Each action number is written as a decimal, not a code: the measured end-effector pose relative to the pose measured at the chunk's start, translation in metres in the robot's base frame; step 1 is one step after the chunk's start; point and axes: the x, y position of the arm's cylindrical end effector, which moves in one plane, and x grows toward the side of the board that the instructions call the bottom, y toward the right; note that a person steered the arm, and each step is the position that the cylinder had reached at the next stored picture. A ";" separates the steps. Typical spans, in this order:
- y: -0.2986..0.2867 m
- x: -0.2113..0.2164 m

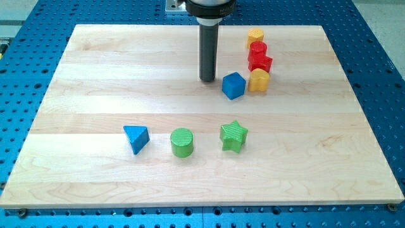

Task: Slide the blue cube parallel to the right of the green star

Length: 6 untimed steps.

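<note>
The blue cube [233,85] sits on the wooden board right of centre, toward the view's top, touching or nearly touching a yellow block [259,80] on its right. The green star [233,136] lies below it, toward the view's bottom. My tip [207,79] rests on the board just left of the blue cube and slightly above it, with a small gap between them.
A yellow block [255,35], a red block [257,49] and a red star-like block [260,62] stand in a column above the lower yellow block. A green cylinder [182,142] and a blue triangle [136,138] lie left of the green star.
</note>
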 end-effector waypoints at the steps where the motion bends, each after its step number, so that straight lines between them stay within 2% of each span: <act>1: 0.019 0.021; 2: 0.070 0.043; 3: 0.099 0.045; 4: 0.114 0.059; 6: 0.119 0.126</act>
